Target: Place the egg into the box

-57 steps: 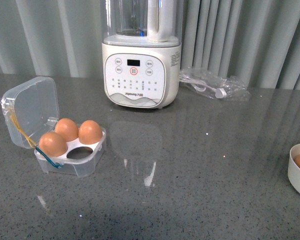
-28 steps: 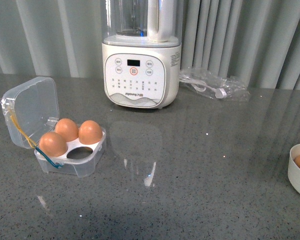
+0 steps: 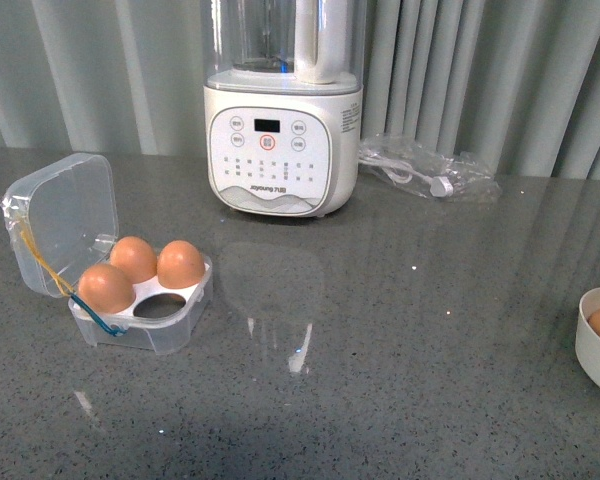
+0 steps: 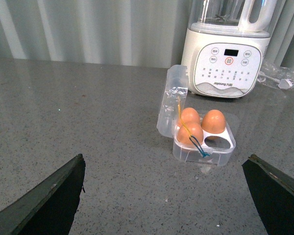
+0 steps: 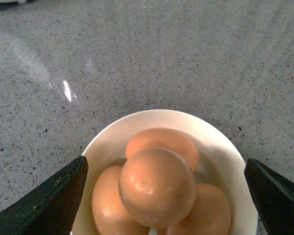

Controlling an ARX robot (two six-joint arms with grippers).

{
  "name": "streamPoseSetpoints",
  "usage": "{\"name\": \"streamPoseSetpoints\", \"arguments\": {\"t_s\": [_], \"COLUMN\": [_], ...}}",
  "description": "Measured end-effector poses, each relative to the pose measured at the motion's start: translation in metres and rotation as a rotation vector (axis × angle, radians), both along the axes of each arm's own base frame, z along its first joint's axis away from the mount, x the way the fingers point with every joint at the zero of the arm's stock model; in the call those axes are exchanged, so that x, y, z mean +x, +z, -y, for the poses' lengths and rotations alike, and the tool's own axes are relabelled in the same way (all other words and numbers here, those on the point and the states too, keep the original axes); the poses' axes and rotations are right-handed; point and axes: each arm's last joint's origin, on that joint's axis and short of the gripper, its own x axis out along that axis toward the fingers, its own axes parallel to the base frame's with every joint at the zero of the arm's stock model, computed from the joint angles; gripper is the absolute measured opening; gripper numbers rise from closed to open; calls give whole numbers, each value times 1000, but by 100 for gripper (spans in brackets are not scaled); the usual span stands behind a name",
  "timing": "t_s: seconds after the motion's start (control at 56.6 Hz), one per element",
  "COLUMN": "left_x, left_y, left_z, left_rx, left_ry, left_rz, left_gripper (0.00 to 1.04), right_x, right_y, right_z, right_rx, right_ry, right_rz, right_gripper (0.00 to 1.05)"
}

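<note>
Over the bowl: my right fingers (image 5: 49, 200) are hanging spread wide on either side of the white bowl (image 5: 220, 142), gripping nothing.
Egg's place: the egg (image 5: 157, 188) I am judging to be mine is sitting on top of the other brown eggs (image 5: 161, 142) piled in that bowl, at the right edge of the counter (image 3: 380, 350), well apart from the box (image 3: 180, 330).
Box: it is standing at the left with its lid up and three eggs (image 3: 180, 265) in; the empty hole (image 3: 160, 306) is lying at the front, just beside two of them.
Left side: my left fingers (image 4: 49, 205) are also hanging apart and empty, facing the box.
Pile risk: closing off-centre is likely to roll the top egg off its neighbours.
Grip risk: I am weighing a smooth shell that may slip from a light pinch or crack under a hard one.
Carry risk: the long crossing is giving a loose egg time to drop.
Placement risk: coming down askew could knock the seated eggs or shove the light box.
</note>
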Motion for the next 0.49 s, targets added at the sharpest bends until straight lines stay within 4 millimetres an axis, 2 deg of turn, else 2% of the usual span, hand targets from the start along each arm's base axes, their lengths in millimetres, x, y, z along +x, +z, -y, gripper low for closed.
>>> {"name": "streamPoseSetpoints", "arguments": {"t_s": [0.406, 0.494], "left_x": [0, 0], "left_y": [0, 0], "left_z": [0, 0], "left_rx": [0, 0], "left_ry": [0, 0], "left_rz": [0, 0], "left_gripper": [98, 98], "right_x": [4, 4], "right_y": [-8, -8], "right_z": [3, 3], "right_rx": [25, 30], "right_ry": [12, 9], "right_rz": [36, 37], "right_gripper": [97, 86]}}
